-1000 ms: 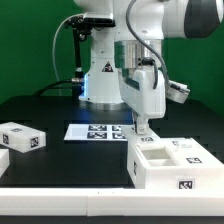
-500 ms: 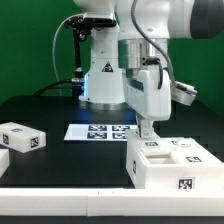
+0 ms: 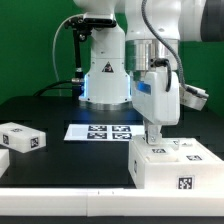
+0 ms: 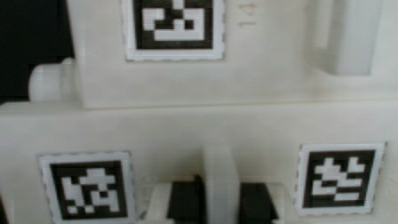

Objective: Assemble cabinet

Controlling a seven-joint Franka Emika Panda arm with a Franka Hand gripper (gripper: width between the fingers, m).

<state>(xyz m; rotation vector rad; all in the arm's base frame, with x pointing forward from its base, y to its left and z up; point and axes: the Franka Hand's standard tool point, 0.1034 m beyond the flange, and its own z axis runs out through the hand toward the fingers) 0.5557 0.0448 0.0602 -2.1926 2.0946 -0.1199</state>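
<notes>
Claw point(image 3: 155, 143) moved level, at cabinet point(image 3: 160, 172)

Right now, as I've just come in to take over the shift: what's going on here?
The arm's gripper is down at the cabinet, its fingers either side of a thin wall, clamping it. A small tagged block lies apart at the exterior view's left, the marker board mid-table.

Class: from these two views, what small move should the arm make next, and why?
Probably slide the gripped thin rib of the cabinet further toward the front, to shut the opening: the wrist view shows that rib between the dark fingers, the gripper down at the cabinet's top.
</notes>
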